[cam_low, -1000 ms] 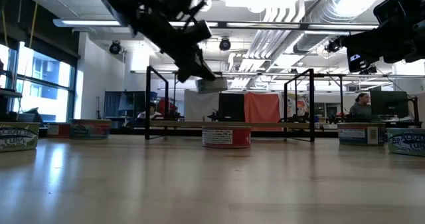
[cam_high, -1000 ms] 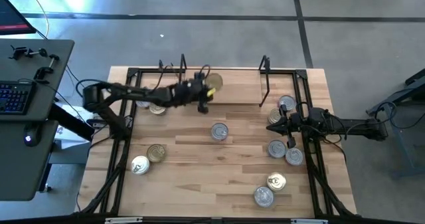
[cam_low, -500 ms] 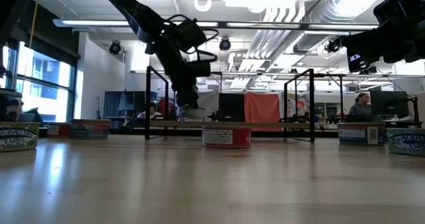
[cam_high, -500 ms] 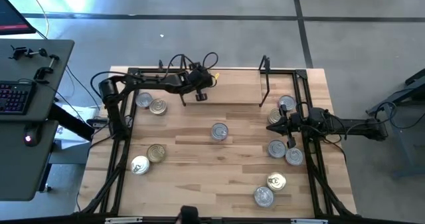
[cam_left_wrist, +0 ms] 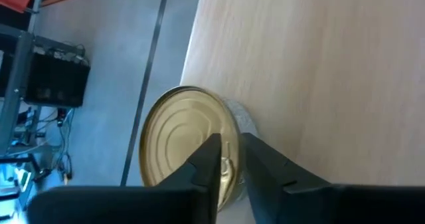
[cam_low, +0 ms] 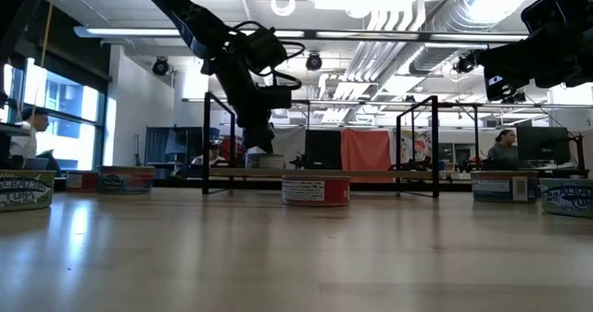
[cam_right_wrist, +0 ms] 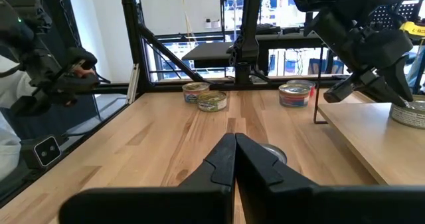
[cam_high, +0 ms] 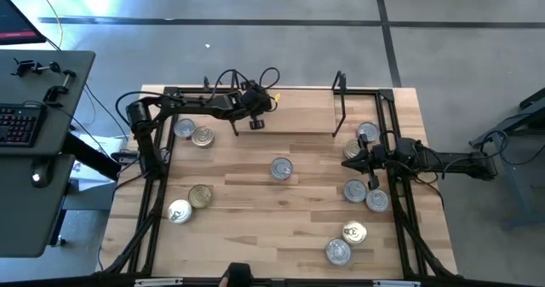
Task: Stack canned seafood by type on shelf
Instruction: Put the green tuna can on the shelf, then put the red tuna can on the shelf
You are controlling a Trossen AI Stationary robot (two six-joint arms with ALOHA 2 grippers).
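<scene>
Gold ringed lid on tin; red-labelled tin; pale wood table w/ black frame.

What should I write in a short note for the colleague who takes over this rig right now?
Left gripper: at the left part of the shelf, right at a gold-lidded can that rests on the board. Whether it grips the can is unclear.
Right gripper: fingers shut, empty, hovering over the right side of the table.
Done: that one can is on the shelf.
Left: the other cans lie on the table, four at its left, one in the centre, six at its right. Nothing is stacked yet.
</scene>
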